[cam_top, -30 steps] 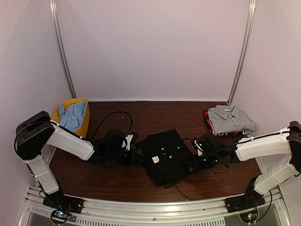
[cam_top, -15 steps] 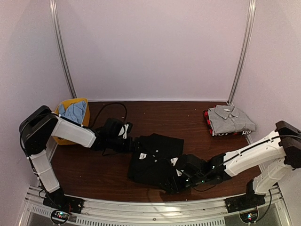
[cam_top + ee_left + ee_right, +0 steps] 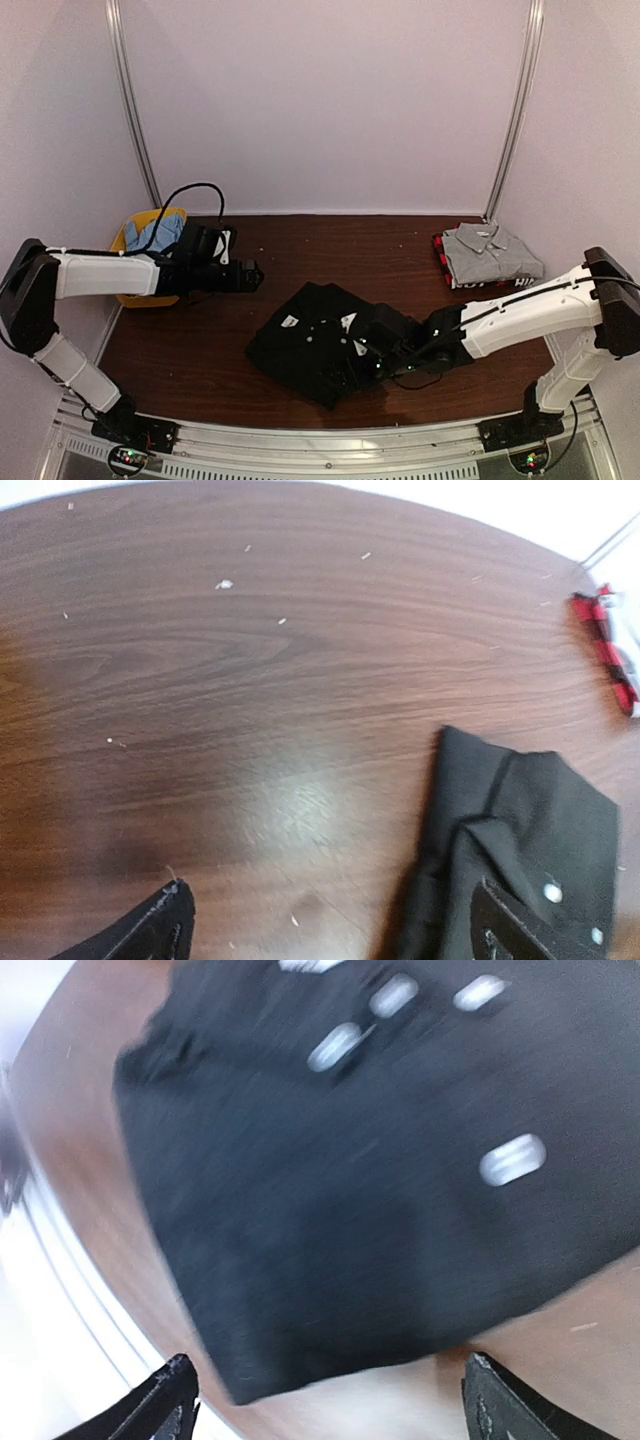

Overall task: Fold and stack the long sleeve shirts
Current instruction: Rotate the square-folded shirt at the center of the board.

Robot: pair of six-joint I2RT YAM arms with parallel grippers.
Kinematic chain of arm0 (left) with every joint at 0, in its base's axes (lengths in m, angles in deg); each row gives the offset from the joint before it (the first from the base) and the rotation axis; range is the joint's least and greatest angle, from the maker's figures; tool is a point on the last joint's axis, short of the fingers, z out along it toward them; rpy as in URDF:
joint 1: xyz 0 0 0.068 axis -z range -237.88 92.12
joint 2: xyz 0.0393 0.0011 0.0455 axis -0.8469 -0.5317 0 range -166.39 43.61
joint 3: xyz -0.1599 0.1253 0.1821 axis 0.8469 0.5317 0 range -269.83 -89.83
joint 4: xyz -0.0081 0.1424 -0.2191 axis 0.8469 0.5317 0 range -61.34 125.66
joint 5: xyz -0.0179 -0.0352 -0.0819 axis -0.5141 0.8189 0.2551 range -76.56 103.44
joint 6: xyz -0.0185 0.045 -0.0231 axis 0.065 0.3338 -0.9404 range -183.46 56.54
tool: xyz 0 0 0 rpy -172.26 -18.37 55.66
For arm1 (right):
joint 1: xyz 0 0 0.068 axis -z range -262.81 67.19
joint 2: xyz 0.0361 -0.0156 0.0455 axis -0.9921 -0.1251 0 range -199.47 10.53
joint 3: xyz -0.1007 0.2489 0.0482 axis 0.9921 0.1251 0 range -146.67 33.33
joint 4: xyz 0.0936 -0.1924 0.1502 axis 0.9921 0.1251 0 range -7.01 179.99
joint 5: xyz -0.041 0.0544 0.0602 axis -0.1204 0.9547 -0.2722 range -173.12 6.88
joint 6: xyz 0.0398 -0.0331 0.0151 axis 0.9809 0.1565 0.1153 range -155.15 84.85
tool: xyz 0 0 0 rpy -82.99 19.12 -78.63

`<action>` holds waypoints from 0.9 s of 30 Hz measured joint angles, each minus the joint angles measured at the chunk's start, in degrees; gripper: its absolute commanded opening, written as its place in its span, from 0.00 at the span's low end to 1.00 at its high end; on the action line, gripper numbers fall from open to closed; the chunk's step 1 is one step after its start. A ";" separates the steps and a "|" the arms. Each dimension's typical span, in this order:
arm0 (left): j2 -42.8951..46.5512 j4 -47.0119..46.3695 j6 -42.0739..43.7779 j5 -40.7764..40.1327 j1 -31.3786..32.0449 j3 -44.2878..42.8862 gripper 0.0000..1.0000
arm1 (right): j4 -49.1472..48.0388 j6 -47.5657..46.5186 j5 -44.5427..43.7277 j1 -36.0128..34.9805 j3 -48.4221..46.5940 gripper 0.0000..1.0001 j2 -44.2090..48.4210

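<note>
While both arms reach out over the brown counter (image 3: 200, 350), the black shirt (image 3: 300, 340) lies folded in a rough square near the middle, toward the near edge, with a small white label facing up. The right gripper (image 3: 330, 1395) is over the right part of this shirt, spread wide with nothing between its fingers; its wrist view is blurred. The left gripper (image 3: 252, 276) hangs over bare wood to the far left of the black shirt, apart from it, also wide and empty. The grey shirt (image 3: 490, 252) sits folded at the far right, on a red and black cloth (image 3: 441, 258). A yellow basket (image 3: 133, 225) holding blue cloth (image 3: 165, 232) stands at the far left.
</note>
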 measured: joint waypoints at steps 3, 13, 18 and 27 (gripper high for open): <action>8.20 -1.90 -0.72 2.01 0.61 5.86 0.98 | 3.02 -3.17 -0.33 5.66 -1.07 0.95 3.93; 26.29 -2.80 -10.10 5.22 9.09 22.21 0.97 | 4.87 -17.88 7.54 27.54 -15.98 0.97 -6.27; 28.28 -3.65 -16.13 4.81 14.82 26.53 0.93 | 6.10 -22.56 15.13 31.87 -22.84 0.96 -17.20; 27.17 -8.50 -25.29 4.50 18.80 32.54 0.67 | 7.43 -25.90 26.73 33.97 -25.62 0.74 -24.48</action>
